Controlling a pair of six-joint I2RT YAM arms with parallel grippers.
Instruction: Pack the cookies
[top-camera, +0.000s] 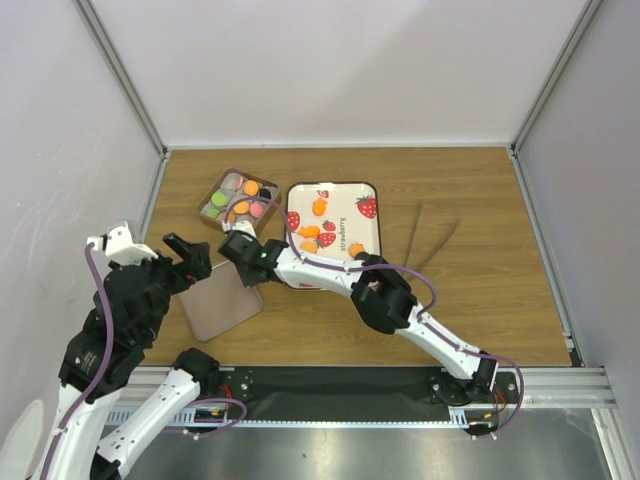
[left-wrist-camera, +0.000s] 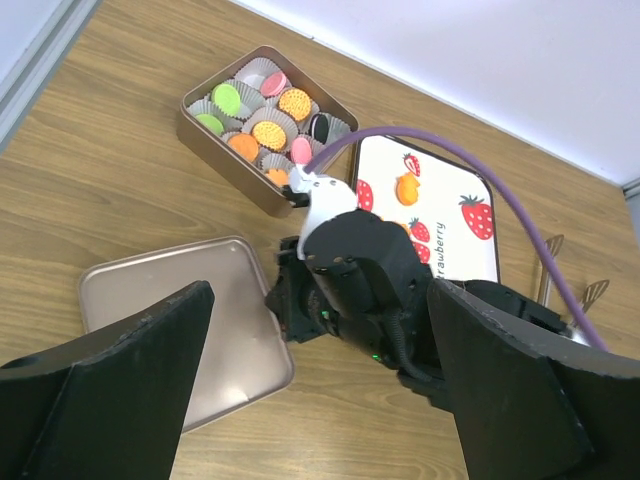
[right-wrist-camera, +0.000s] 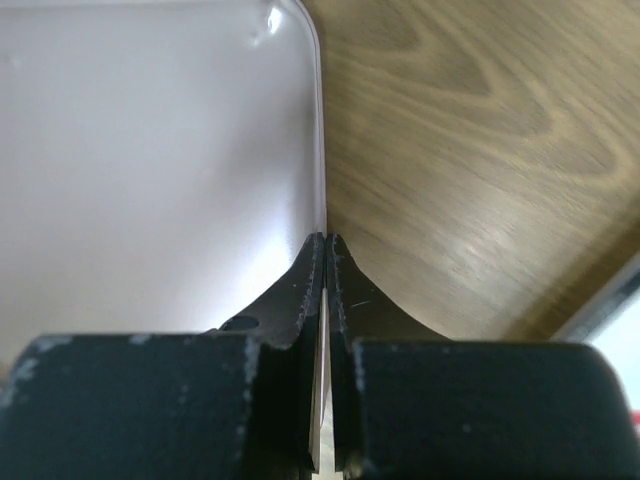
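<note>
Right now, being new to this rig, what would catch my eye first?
The brightly coloured cookies in the brown tin at the far left, beside a strawberry-printed tray holding a few more. Nearer, the right gripper is pinched shut on the rim of the loose lid.

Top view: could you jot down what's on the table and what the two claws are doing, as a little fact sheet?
box: brown tin, open, cookies in paper cups
tray: strawberry tray right of it, loose orange cookies on it
cover: lid in front of the tin
right arm: right gripper shut on the lid's rim
left arm: left gripper open, held high above the table
</note>
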